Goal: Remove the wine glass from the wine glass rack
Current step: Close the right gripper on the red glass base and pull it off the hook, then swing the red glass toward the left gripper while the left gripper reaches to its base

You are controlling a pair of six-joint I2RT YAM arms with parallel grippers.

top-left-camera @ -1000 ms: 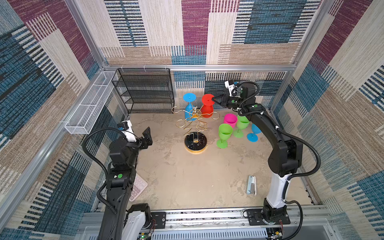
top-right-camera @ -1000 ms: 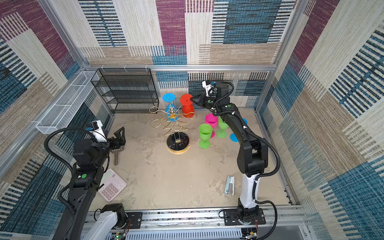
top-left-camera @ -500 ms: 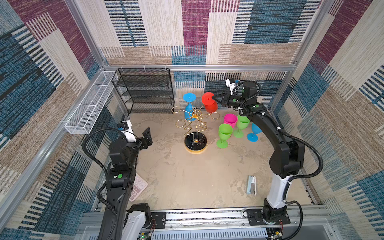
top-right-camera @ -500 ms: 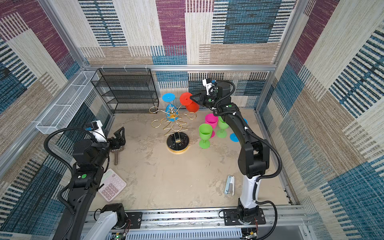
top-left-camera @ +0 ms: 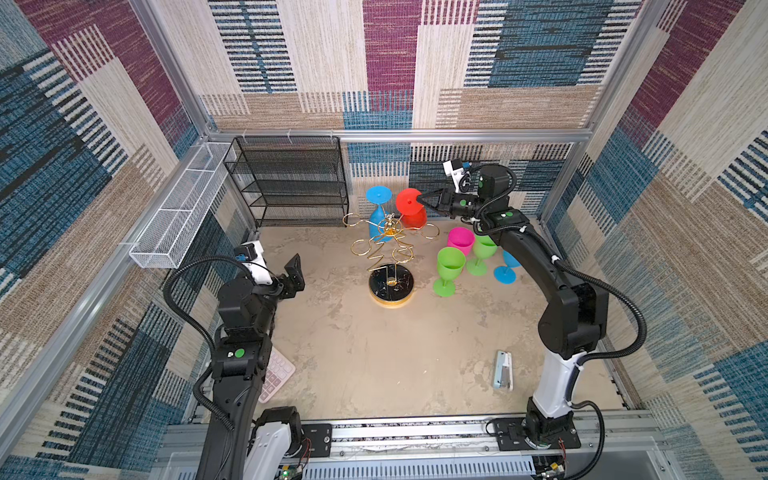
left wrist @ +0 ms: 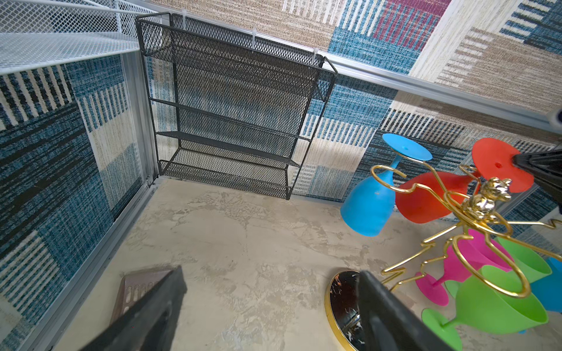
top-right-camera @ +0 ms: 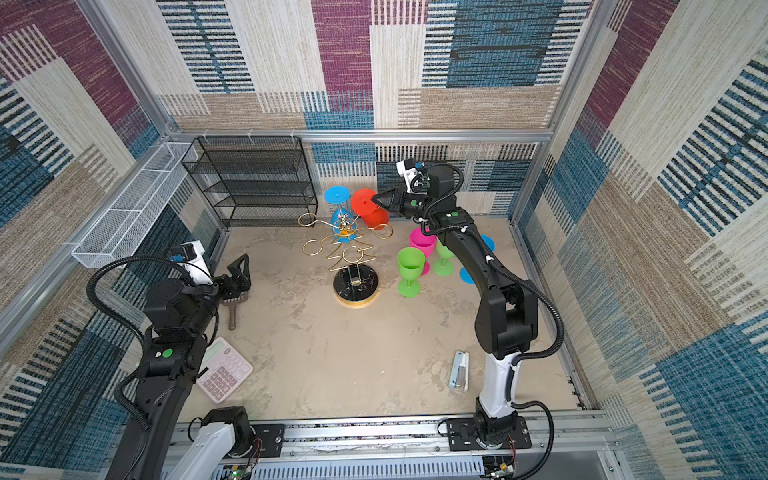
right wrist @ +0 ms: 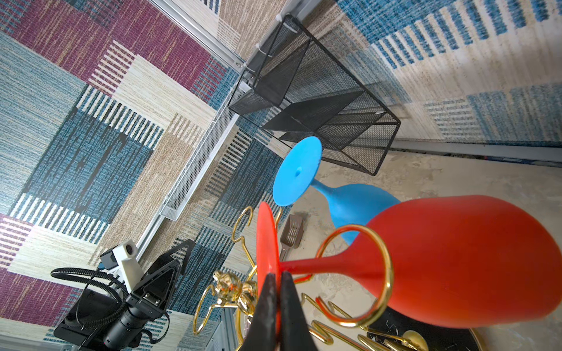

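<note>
The gold wine glass rack [top-left-camera: 388,245] stands mid-table on its round black base [top-left-camera: 391,284]. A red wine glass [top-left-camera: 409,203] lies tilted at the rack's top right. Its stem runs through a gold ring [right wrist: 352,227] and its bowl [right wrist: 471,258] sits beyond that ring. My right gripper [right wrist: 278,275] is shut on the edge of the red glass's foot, seen too in a top view [top-right-camera: 374,198]. A blue wine glass [top-left-camera: 378,195] hangs upside down on the rack beside it. My left gripper [top-left-camera: 291,276] hovers open and empty, well left of the rack [left wrist: 486,197].
Two green glasses [top-left-camera: 449,266], a pink one [top-left-camera: 460,241] and a blue one [top-left-camera: 505,272] stand right of the rack, under my right arm. A black mesh shelf [top-left-camera: 291,183] and a white wire basket [top-left-camera: 178,220] line the back left. A calculator [top-right-camera: 222,370], a brown scoop [top-right-camera: 232,307] and a stapler [top-left-camera: 503,370] lie on the table.
The right gripper has closed the last bit onto the red glass's foot, and the glass has tipped and shifted slightly left. The left arm has not moved.
</note>
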